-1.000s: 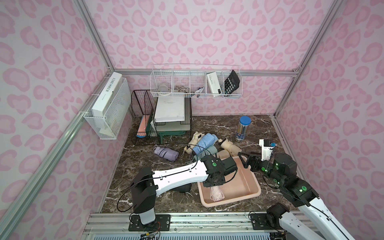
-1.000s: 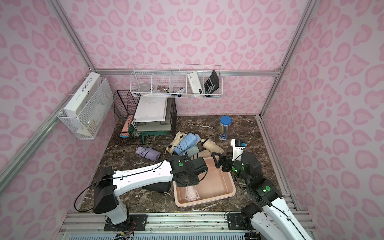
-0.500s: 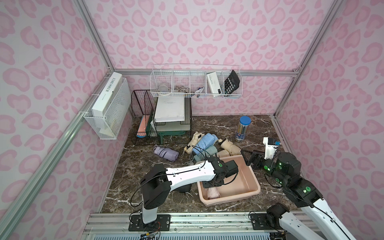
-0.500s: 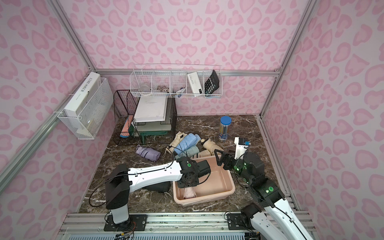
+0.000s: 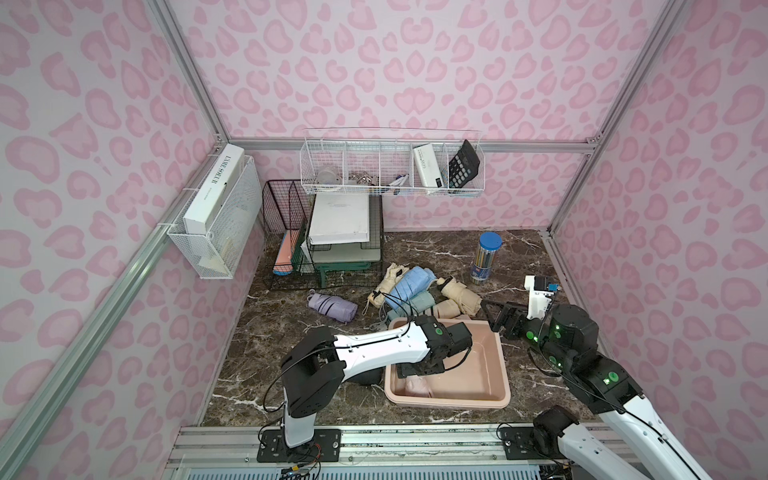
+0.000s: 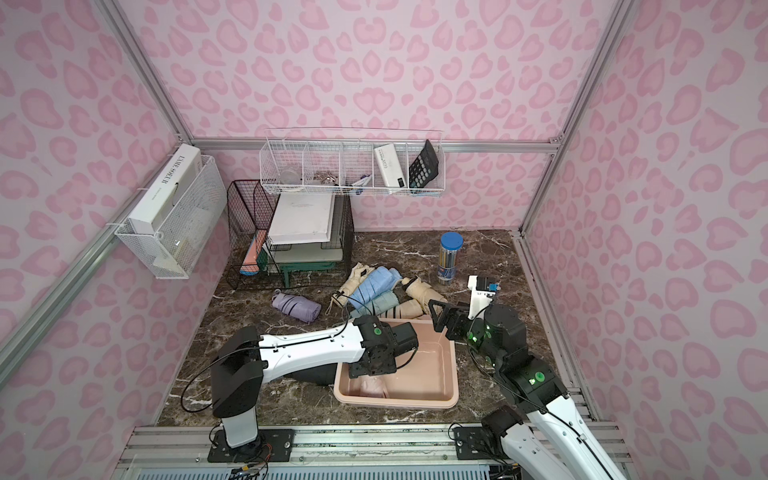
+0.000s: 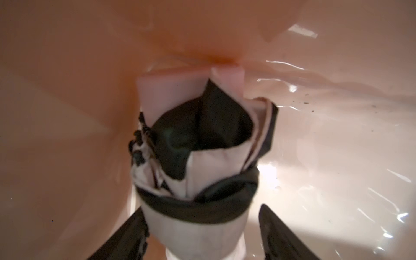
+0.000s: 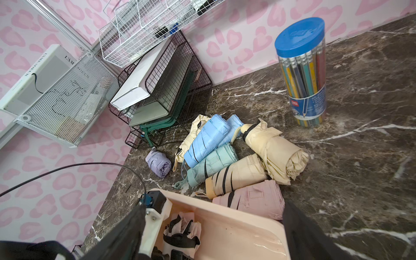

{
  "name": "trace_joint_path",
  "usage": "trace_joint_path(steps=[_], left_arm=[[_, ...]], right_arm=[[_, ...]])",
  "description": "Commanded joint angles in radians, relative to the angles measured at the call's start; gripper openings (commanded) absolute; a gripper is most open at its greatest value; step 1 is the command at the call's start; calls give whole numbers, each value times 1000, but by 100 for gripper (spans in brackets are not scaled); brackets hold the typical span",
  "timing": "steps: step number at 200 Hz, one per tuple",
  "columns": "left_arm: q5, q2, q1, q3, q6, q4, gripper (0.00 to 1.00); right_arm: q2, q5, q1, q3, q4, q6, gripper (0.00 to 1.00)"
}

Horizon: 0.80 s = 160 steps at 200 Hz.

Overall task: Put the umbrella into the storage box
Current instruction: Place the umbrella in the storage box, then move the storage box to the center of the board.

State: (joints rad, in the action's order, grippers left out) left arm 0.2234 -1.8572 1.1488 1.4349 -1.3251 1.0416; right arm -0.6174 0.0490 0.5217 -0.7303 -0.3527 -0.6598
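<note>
My left pincer [image 7: 201, 210] stands spread astride the umbrella [image 7: 202, 146] in the storage box [image 7: 67, 90], apparently ungripped, its long axis running straight ahead.

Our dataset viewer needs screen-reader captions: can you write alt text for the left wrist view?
A folded pale pink umbrella with black lining lies inside the pink storage box, the left arm's two black fingers open on either side.

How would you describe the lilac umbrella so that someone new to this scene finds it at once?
Find the black wire file rack at the back of the marble table. Just in front of it lies a folded umbrella. It alone is lilac, and lies by itself, apart from the heaped umbrellas.
</note>
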Motion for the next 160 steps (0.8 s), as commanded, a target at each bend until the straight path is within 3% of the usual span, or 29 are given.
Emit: trace_joint_path(steps=[1,58,86,106,124,144,160], left_arm=[[53,25,12,14,0,32,80],[177,148,69,82,31,80,81],[237,251,71,55,113,70,80],[324,349,71,2,211,44,78],[376,452,68,-69,312,1,77],[363,591,51,-212,433,-135,78],[267,688,6,-318,456,-204,84]], right_arm=[[-1,-14,1,4,21,18,88],[-30,7,0,45,55,10,87],[-86,82,17,31,73,2,84],[-144,83,99,-3,60,-5,80],[-186,-13,215,-33,38,-50,76],[-217,-70,349,-22,82,-115,71],[-249,-100,434,4,120,-201,67]])
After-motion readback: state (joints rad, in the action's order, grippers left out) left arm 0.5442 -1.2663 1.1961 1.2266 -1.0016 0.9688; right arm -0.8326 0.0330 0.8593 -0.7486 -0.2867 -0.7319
